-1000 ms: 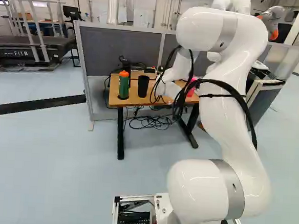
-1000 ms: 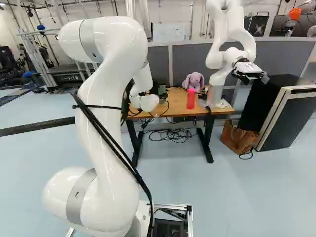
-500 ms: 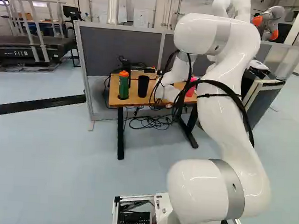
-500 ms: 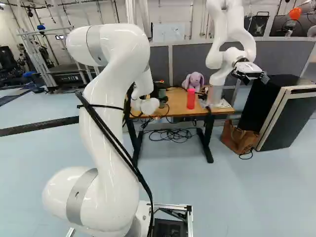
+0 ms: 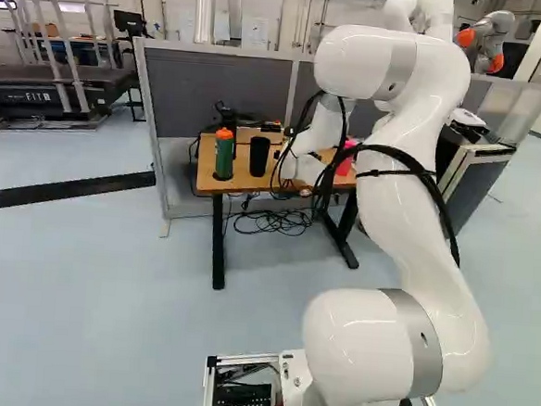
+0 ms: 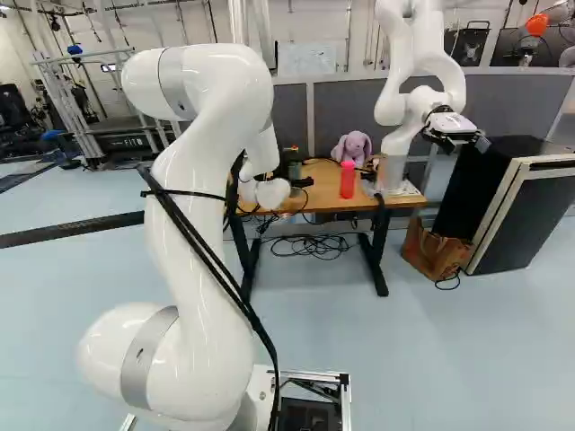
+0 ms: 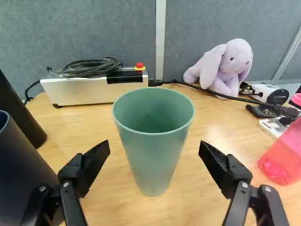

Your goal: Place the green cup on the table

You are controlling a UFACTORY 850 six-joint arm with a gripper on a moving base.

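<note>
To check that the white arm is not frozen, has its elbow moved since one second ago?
Yes, the elbow has moved slightly down in the left base view, judged against the grey partition behind.

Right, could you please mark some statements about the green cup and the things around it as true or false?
1. The green cup stands upright between the fingers of the gripper. True.
2. Both fingers touch the cup. False: there is a gap on each side of it.
3. The plush rabbit sits on the table, beyond the cup. True.
4. The orange-capped bottle has a pink body. False: its body is green.
</note>
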